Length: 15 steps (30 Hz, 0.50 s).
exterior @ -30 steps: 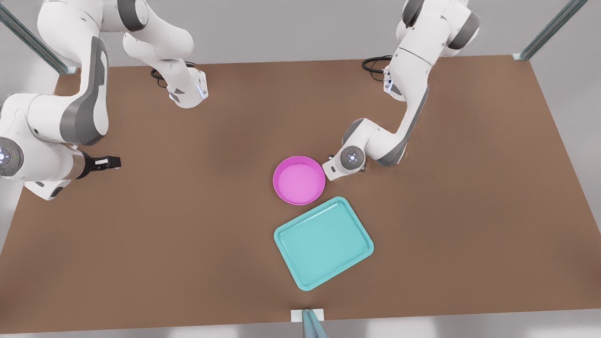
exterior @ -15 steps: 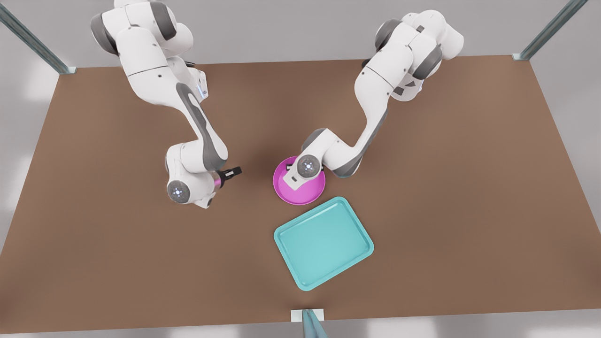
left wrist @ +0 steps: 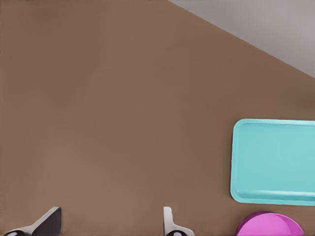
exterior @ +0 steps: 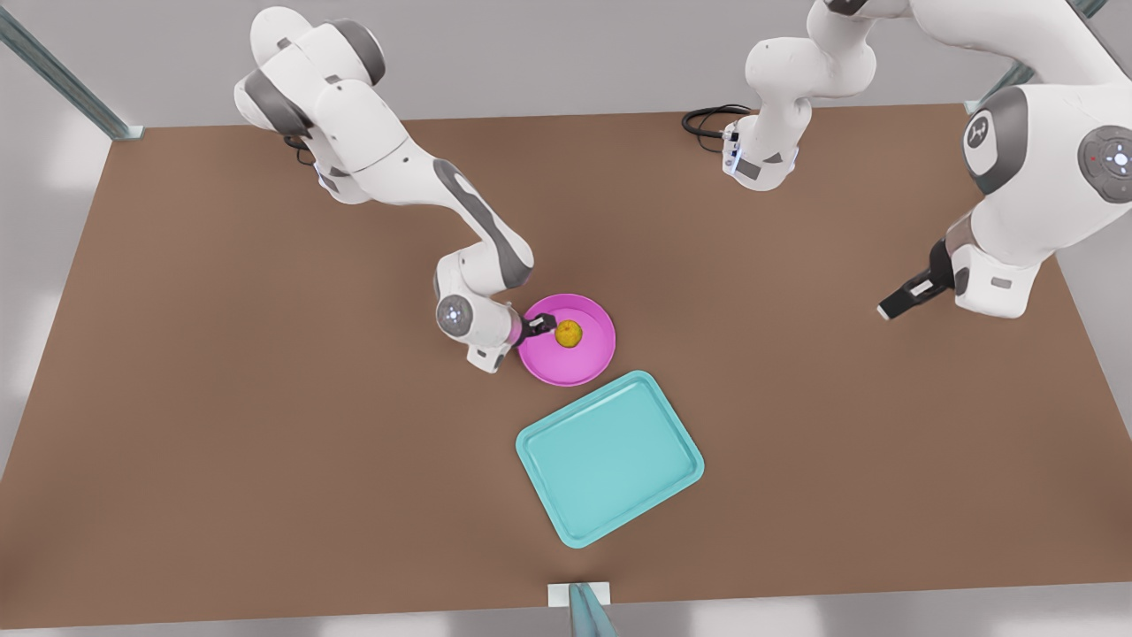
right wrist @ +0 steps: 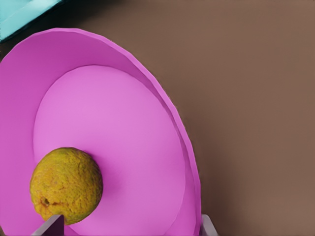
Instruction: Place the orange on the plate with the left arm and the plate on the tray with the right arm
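Observation:
The orange (exterior: 568, 333) (right wrist: 66, 184), bumpy and yellow-orange, rests inside the pink plate (exterior: 584, 358) (right wrist: 123, 123). The plate stands on the table, just behind the turquoise tray (exterior: 610, 456) (left wrist: 275, 160), whose corner (right wrist: 19, 12) also shows. My right gripper (exterior: 541, 327) (right wrist: 129, 223) reaches over the plate's rim from the front view's left. It is open, and the orange lies just ahead of one fingertip. My left gripper (exterior: 886, 310) (left wrist: 108, 228) hangs open and holds nothing at the front view's far right. From there the plate (left wrist: 269, 225) lies well off.
The brown table (exterior: 265, 425) has bare room on both sides of the tray. Black cables (exterior: 707, 119) lie by the arm base at the back. A small post (exterior: 584, 610) stands at the table's front edge, and frame posts (exterior: 53, 75) rise at the back corners.
The orange now lies on the plate. The arm that hovered over the plate has swung away to the front view's far right. The other arm has come in to the plate's rim.

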### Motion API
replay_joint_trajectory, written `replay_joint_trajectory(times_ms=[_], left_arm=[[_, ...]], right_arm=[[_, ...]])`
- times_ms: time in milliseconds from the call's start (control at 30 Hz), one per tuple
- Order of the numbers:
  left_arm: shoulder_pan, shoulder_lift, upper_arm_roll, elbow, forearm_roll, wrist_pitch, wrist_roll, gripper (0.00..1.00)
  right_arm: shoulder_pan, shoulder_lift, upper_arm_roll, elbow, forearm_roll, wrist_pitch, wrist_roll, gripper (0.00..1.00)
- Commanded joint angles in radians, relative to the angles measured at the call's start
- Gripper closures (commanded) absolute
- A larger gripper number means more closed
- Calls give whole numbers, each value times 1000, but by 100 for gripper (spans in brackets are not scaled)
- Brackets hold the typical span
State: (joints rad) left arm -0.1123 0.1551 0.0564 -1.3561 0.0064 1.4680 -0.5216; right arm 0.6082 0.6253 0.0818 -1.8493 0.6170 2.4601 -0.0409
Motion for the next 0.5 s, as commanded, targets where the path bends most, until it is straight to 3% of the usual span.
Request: replay_joint_trajectory(times_ms=[0, 300, 333, 433, 467], left_arm=[[0, 0, -1, 2, 38, -28, 436, 0], [2, 70, -7, 89, 34, -38, 428, 0], [0, 69, -7, 91, 29, -38, 430, 0], [2, 70, -7, 91, 27, -38, 431, 0], [0, 70, -7, 89, 27, -37, 433, 0]], right_arm=[[2, 8, 1, 2, 26, 92, 99, 0], [5, 47, 7, 2, 24, 123, 98, 1], [5, 47, 7, 2, 23, 123, 98, 18], [5, 42, 9, 9, 23, 119, 98, 20], [5, 42, 9, 9, 23, 117, 98, 31]])
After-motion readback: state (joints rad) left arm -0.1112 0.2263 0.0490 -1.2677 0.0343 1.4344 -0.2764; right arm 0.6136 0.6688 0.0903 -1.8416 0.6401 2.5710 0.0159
